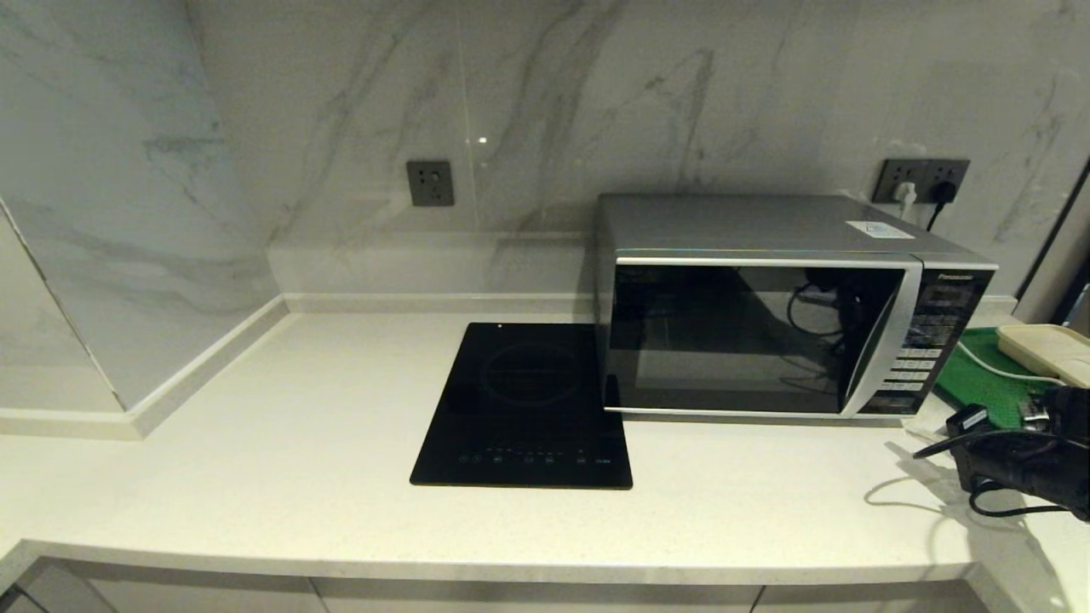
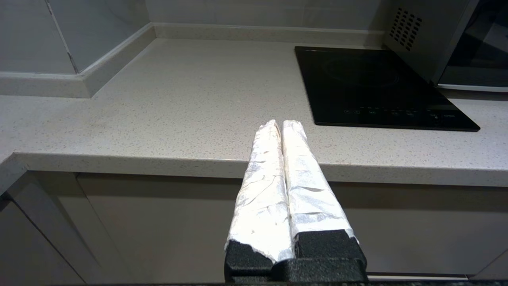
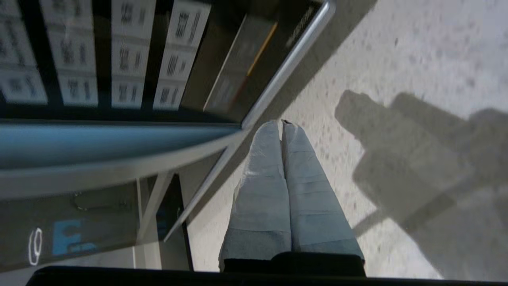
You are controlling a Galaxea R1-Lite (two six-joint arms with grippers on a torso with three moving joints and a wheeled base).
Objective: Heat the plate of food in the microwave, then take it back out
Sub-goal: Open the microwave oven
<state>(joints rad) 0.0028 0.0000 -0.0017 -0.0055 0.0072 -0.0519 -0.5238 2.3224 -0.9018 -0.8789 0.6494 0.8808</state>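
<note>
right hand [image 3: 281,124] – fingers together, empty, tips by microwave [image 1: 766,306] lower corner | left hand [image 2: 282,124] – together, parked

A pale speckled countertop [image 1: 298,443] carried the closed silver microwave [image 1: 766,306] at its right rear, a flat black induction cooktop [image 1: 524,404] just beside the microwave's left, and a green tray [image 1: 979,383] at the far right

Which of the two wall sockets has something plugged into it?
The right socket, behind the microwave: a white plug and a black plug sit in it. The left socket, above the cooktop, is bare.
</note>
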